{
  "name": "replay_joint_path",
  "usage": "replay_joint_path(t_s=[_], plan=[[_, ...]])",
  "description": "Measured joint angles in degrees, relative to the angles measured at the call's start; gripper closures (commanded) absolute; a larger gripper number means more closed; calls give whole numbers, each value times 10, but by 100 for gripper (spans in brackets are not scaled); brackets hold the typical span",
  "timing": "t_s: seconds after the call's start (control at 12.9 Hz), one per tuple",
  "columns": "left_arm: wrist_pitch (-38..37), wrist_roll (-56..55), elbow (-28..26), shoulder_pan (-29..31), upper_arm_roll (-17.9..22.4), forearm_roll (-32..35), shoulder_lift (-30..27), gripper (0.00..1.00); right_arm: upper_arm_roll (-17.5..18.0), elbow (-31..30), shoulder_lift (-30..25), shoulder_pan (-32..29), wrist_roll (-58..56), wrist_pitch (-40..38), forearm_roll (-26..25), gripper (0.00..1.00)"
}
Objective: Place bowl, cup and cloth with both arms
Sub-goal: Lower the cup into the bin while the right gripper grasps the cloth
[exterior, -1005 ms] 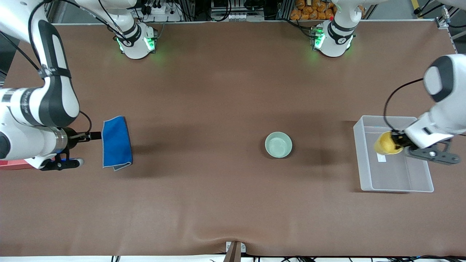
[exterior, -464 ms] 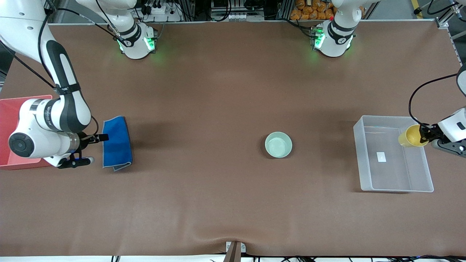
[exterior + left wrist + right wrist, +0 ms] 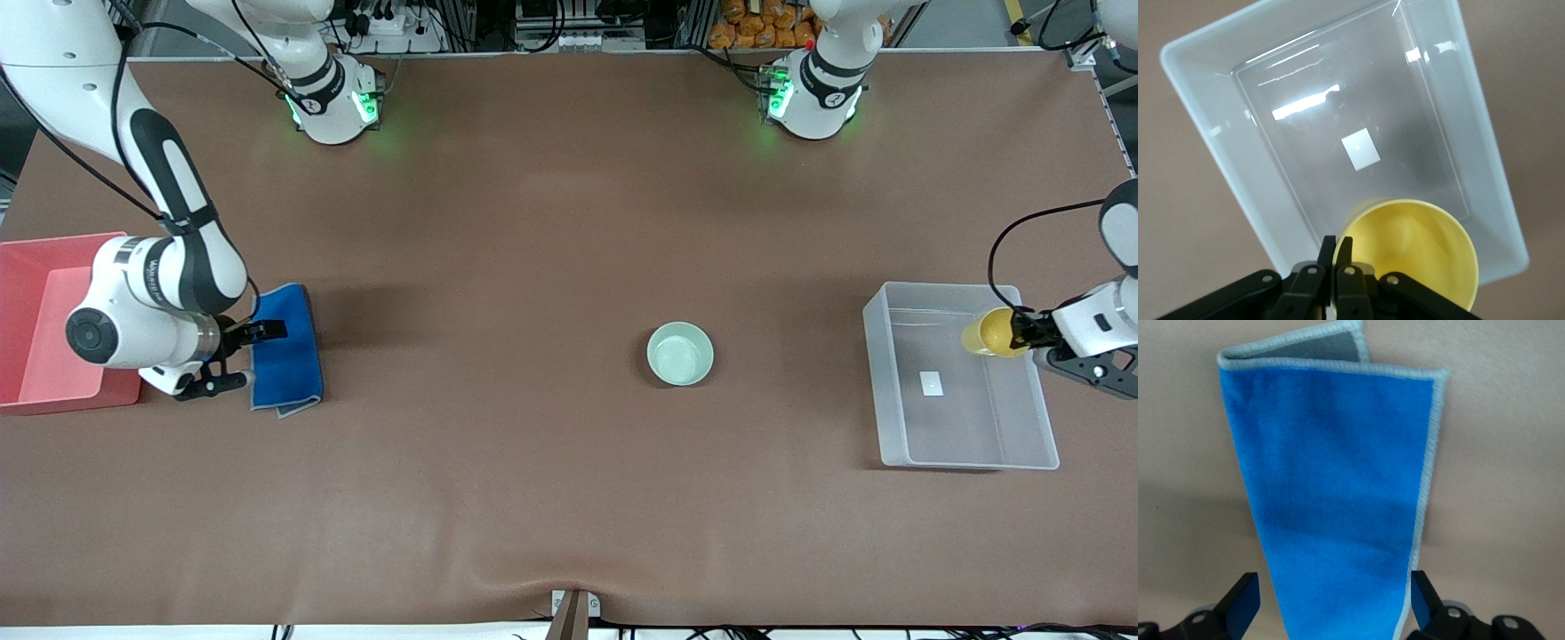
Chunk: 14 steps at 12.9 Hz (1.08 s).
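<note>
**Cup held over the clear bin, cloth between spread fingers, bowl alone at mid-table**

The yellow cup (image 3: 989, 332) hangs in the air, pinched at its rim by the left gripper (image 3: 1022, 334), whose fingers are clamped tight on the wall of the cup. In the left wrist view the cup (image 3: 1415, 248) shows its open mouth, with the two black fingers (image 3: 1336, 257) pressed together on its edge. It is over the clear plastic bin (image 3: 893, 391), above the bin's edge that lies toward the left arm's end of the table. The bin's floor carries a small white label (image 3: 932, 383) and nothing else.

The mint-green bowl (image 3: 680, 354) stands upright on the brown table (image 3: 551, 249), well apart from the bin and from both grippers, roughly midway between the two ends.

The blue cloth (image 3: 289, 356) lies folded flat toward the right arm's end of the table. The right gripper (image 3: 242, 356) is over the cloth's edge with its fingers spread wide. In the right wrist view the cloth (image 3: 1335, 493), with its grey edging, runs between the two fingertips (image 3: 1243, 605), which stand at either side of it without pinching it.

Just beside that gripper, at the table's end, sits a red tray (image 3: 36, 258).
</note>
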Motion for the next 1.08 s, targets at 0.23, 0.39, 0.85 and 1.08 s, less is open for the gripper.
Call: replay_joint_path(t_s=[0.23,0.39,0.85,1.08], plan=[[86,0,-63,11,0,0,17,100,-2,-7,-1,-9,-47,15,0,0],[101,0,-94,19,0,0,18,100,-2,-26,-1,-18,-62,25,10,0],[134,35,-140,41,-1,0,19,83,-2,-55,-2,-24,-72,39,22,0],[139,37,-144,42,-3,0,20,0,-3,-56,-2,-36,-78,47,22,0]])
